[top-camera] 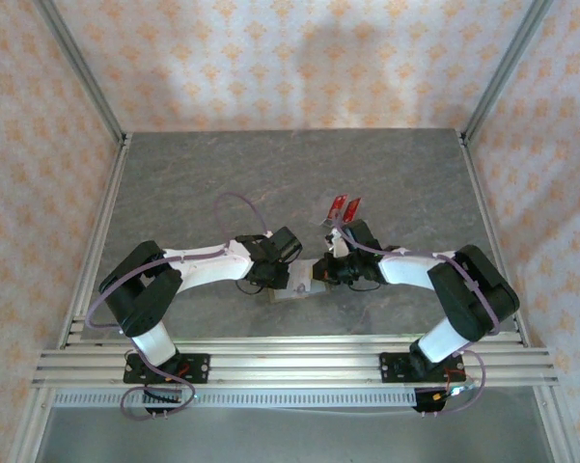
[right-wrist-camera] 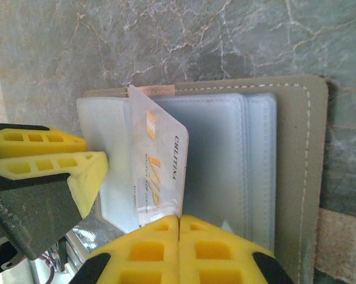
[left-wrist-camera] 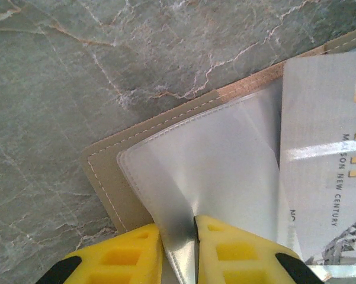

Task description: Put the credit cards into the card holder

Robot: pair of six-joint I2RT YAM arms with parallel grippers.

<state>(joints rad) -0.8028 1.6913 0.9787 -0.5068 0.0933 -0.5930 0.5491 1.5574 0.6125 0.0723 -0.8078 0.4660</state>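
grey marble table (top-camera: pixel 222 174), floral walls (top-camera: pixel 299 58), left pincer (left-wrist-camera: pixel 178 228) pinching card holder (left-wrist-camera: pixel 106 171), right pincer (right-wrist-camera: pixel 179 220) gripping credit card (right-wrist-camera: pixel 160 160)

Soft light is falling on a grey marbled counter (top-camera: pixel 222 164), peach floral walls (top-camera: pixel 299 58) are enclosing it at 9, 12 and 3 o'clock, aluminium posts (top-camera: pixel 84 69) are rising at its far corners, and slotted aluminium rails (top-camera: pixel 299 365) are running along 6 o'clock.

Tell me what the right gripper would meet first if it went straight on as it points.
The right gripper is shut on a pale plastic card with orange lettering, which leads; it would probably meet the clear plastic sleeves of the open olive-brown card holder first, though depth is unclear.
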